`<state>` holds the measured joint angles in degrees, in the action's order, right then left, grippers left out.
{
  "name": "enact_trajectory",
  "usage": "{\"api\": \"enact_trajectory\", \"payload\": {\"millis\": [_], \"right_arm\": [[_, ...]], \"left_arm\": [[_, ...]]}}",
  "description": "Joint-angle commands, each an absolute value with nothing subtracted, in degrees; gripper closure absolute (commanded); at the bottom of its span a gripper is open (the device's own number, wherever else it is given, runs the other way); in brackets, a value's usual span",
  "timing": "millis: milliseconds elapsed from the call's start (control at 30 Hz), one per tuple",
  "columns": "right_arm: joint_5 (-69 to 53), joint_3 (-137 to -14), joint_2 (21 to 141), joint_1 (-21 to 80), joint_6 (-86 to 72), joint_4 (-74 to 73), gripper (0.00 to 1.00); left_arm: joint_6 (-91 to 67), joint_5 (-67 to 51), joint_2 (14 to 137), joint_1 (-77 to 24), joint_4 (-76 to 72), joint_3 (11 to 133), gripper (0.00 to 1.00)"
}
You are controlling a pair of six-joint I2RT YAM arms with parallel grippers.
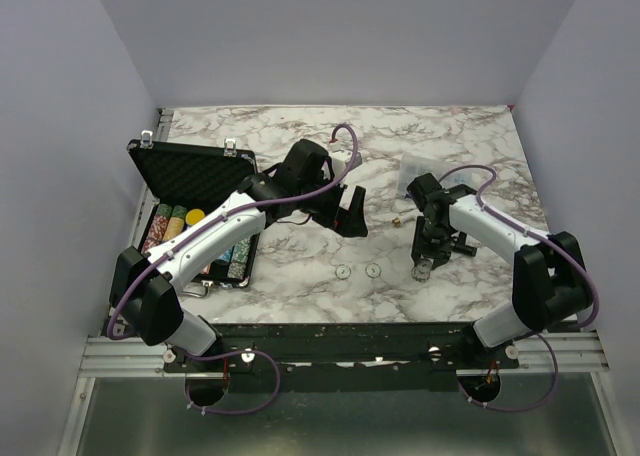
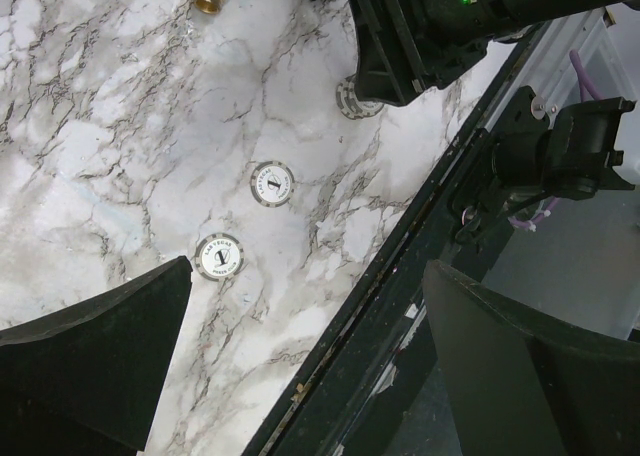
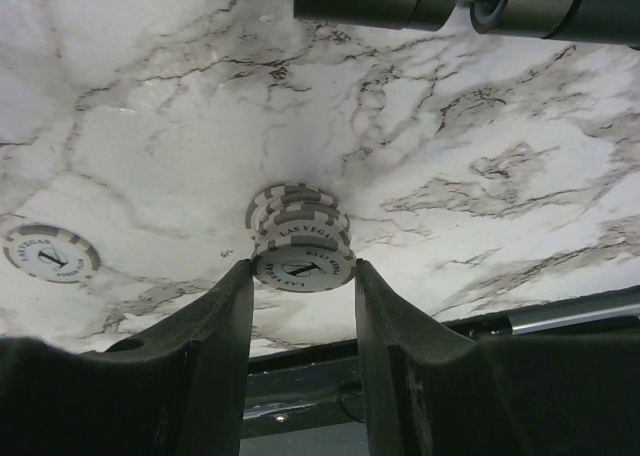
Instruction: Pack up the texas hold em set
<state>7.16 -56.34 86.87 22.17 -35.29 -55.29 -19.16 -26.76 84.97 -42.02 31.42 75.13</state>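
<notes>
Right claw (image 3: 303, 276), low centre of its wrist frame, pinches a small stack of white chips (image 3: 298, 231) on the desk (image 3: 150, 96); left claw (image 2: 308, 276) gapes wide above two single chips (image 2: 271, 183).

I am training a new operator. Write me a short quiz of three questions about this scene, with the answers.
1. True or false: the black case stands open.
2. How many single white chips lie loose on the marble table? A one, B two, C four.
3. Which end effector grips the chip stack?
Key: 1 true; 2 B; 3 the right end effector.
</notes>
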Motion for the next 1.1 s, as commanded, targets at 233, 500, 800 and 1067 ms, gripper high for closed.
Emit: {"api": "enact_trajectory", "payload": {"millis": [233, 500, 800, 1067], "right_arm": [[5.2, -55.4, 89.1, 22.3, -33.7, -54.5, 0.6], [3.9, -57.8, 88.9, 22.4, -32.0, -55.3, 0.42], [1.0, -65.9, 95.4, 31.0, -32.3, -52.5, 0.4], [-3.2, -68.7, 104.1, 35.3, -34.0, -47.1, 0.34]], "left_arm": [[-19.0, -27.5, 84.7, -42.2, 30.8, 74.8, 0.01], [-18.8, -27.1, 84.7, -42.2, 31.0, 74.9, 0.02], [-19.0, -26.5, 84.8, -42.2, 31.2, 75.0, 0.01], [-18.5, -24.6, 84.3, -42.2, 31.8, 75.0, 0.01]]}}
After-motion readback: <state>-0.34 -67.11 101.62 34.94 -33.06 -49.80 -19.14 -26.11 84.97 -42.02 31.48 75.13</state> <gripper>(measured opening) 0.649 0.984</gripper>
